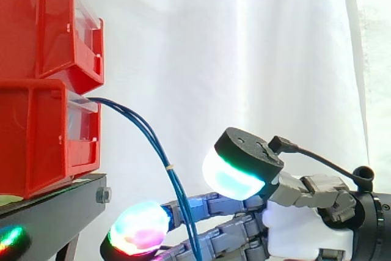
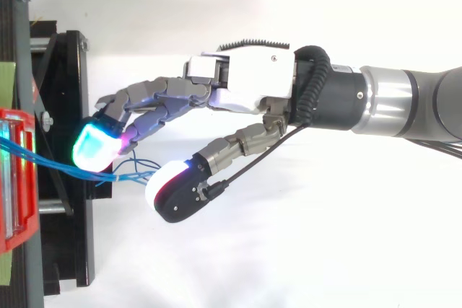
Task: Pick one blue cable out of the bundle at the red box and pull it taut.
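This is a robotics lab test cell, not a home or shop. A plain white curtain (image 1: 244, 41) closes off the background, and stacked red bins (image 1: 43, 132) sit on a black metal stand (image 1: 55, 212) at the left. An industrial robot arm (image 2: 404, 102) extends in from the right.

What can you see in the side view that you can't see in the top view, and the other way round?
Side view: two red bins are stacked, an upper bin on a lower bin. The blue cables come out of the lower bin and droop down past the hand.
Top view: the silver arm is behind the hand. There is an open gap between thumb and fingers, and the cables reach into it and look unpinched.
Both: the hand, the blue cables and the black stand.
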{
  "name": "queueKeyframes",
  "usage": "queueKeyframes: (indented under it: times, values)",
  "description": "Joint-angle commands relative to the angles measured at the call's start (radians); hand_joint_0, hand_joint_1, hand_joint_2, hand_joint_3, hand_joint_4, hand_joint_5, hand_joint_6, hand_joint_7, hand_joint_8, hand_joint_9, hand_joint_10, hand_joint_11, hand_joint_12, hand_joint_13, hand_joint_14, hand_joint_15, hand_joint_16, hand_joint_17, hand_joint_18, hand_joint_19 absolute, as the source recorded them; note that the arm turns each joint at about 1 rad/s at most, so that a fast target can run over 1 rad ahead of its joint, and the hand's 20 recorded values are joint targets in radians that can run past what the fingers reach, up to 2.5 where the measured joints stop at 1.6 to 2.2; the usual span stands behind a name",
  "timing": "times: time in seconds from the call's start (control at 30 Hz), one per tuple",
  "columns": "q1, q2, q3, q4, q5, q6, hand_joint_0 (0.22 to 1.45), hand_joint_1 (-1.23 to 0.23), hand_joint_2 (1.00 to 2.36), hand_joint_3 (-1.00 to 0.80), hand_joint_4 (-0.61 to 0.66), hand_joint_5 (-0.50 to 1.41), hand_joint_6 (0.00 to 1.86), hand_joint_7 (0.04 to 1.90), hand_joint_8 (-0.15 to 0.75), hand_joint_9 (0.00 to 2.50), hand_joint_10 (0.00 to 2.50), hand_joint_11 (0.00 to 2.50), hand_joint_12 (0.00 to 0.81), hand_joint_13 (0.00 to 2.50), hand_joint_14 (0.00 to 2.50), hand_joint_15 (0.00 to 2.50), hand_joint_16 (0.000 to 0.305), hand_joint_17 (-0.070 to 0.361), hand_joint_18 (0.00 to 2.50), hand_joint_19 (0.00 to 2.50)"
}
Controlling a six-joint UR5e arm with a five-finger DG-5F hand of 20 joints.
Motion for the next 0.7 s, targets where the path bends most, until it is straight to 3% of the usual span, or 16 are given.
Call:
queueKeyframes:
  times: [0.0, 0.13, 0.43, 0.67]
  values:
    - [0.001, 0.001, 0.005, -0.001, 0.000, 0.007, 0.57, -0.68, 1.00, -0.49, 0.36, -0.13, 0.50, 0.96, 0.300, 0.37, 0.00, 0.18, 0.345, 0.09, 0.00, 0.10, 0.053, 0.119, 0.05, 0.18]
    - [-0.003, 0.000, 0.037, -0.013, -0.003, 0.008, 0.58, -0.69, 1.00, -0.45, 0.34, -0.13, 0.50, 1.03, 0.300, 0.36, 0.00, 0.18, 0.343, 0.08, 0.00, 0.09, 0.053, 0.118, 0.05, 0.19]
    - [-0.003, 0.000, 0.060, -0.051, -0.003, 0.008, 0.62, -0.75, 1.01, -0.42, 0.23, -0.12, 0.50, 1.23, 0.295, 0.33, 0.00, 0.18, 0.341, 0.08, 0.00, 0.09, 0.053, 0.118, 0.07, 0.17]
    - [-0.005, 0.000, 0.060, -0.056, -0.003, 0.010, 0.62, -0.75, 1.01, -0.36, 0.23, -0.14, 0.60, 1.09, 0.296, 0.32, 0.00, 0.18, 0.342, 0.09, 0.00, 0.09, 0.053, 0.119, 0.07, 0.17]
